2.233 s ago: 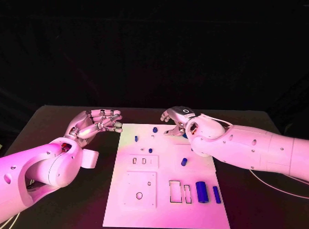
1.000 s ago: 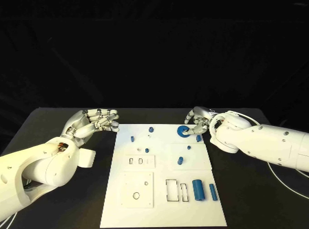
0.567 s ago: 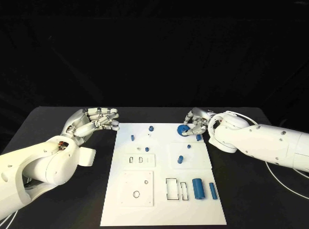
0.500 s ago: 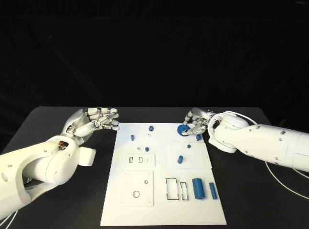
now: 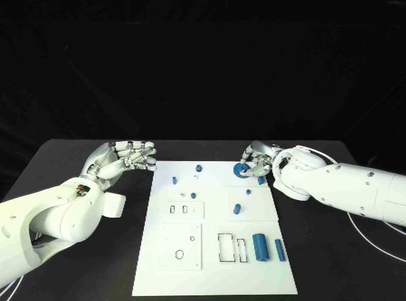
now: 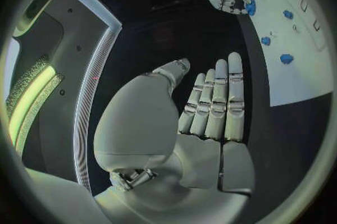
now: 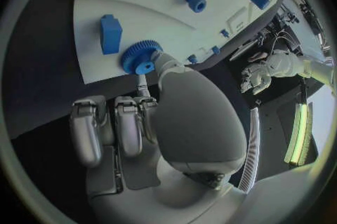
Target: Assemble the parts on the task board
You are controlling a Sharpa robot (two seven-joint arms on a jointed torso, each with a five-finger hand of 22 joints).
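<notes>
Overhead, the right hand (image 5: 260, 164) pinched a small blue toothed plastic gear (image 5: 243, 170) at the far right edge of the white rectangular task board (image 5: 212, 263); a weak pinch could drop it onto the black table (image 5: 71, 163). Wrist-on, the left hand (image 6: 210, 106) lay open and empty, while the right wrist view showed that gear (image 7: 138, 58) beside a blue block (image 7: 110, 33), leaving little room.
</notes>
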